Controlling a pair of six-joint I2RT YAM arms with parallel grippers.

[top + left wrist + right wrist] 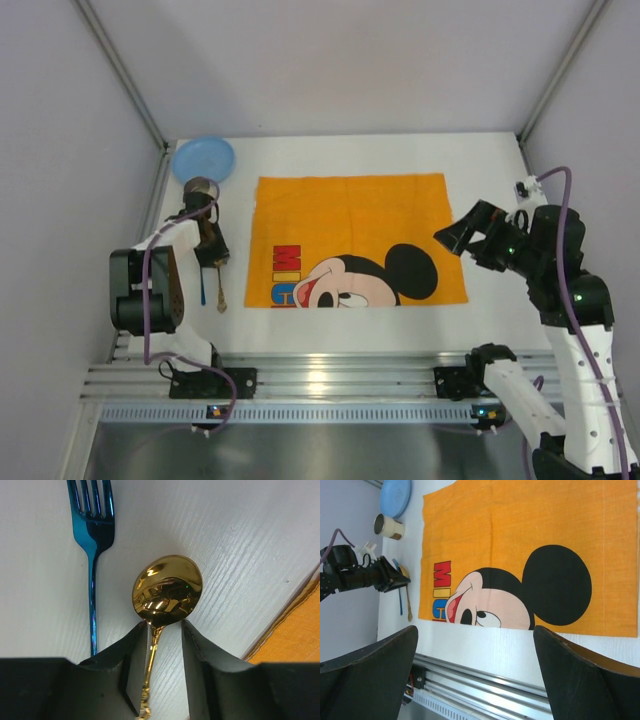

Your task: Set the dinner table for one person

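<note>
The white dinner table (490,170) carries an orange Mickey Mouse cloth (350,235) at its middle. A gold spoon (167,590) and a blue fork (92,530) lie side by side on the bare table left of the cloth. My left gripper (164,630) is low over the spoon, jaws open astride its handle; the handle lies close along the left finger (132,665), with a gap to the right finger. In the top view it (212,252) hides the spoon's bowl. My right gripper (455,238) is open and empty, raised by the cloth's right edge.
A blue plate (203,158) sits in the far left corner with a tan cup (200,188) just in front of it, close behind my left arm. The ribbed aluminium rail (320,380) runs along the near edge. Grey walls stand on three sides.
</note>
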